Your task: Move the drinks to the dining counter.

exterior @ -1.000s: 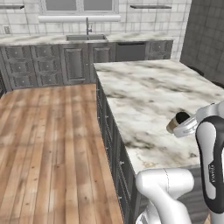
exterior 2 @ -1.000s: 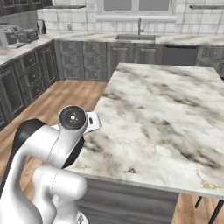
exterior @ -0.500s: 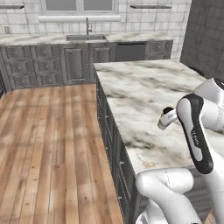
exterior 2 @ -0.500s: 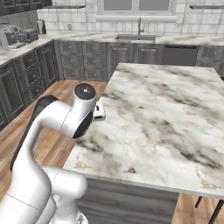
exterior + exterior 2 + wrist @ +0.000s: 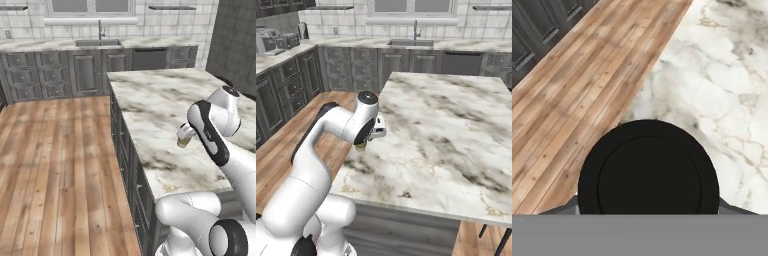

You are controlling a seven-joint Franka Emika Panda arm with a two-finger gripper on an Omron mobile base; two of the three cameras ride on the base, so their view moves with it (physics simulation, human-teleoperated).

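One of the drinks, a tan paper coffee cup (image 5: 183,143) with a black lid (image 5: 648,172), hangs upright in my gripper (image 5: 184,135). The gripper is shut on its upper part. Cup and gripper are over the dining counter (image 5: 150,97), a white veined marble island, close to its long edge by the wooden floor. In the right base view the cup (image 5: 361,146) peeks out below the gripper (image 5: 370,136) at the counter's (image 5: 446,125) left edge. From the hand camera the lid hides the cup's body, with marble (image 5: 722,75) to the right. Whether the cup's base touches the marble I cannot tell.
A wooden floor (image 5: 55,160) runs along the island's left side. Dark wall cabinets with a sink and tap (image 5: 100,35) line the back wall. Small appliances (image 5: 276,40) stand on the left wall counter. A dark tiled wall (image 5: 235,40) rises at the far right.
The arm has swung forward and across the island toward its floor-side edge, carrying the cup. The grip has stayed the same.
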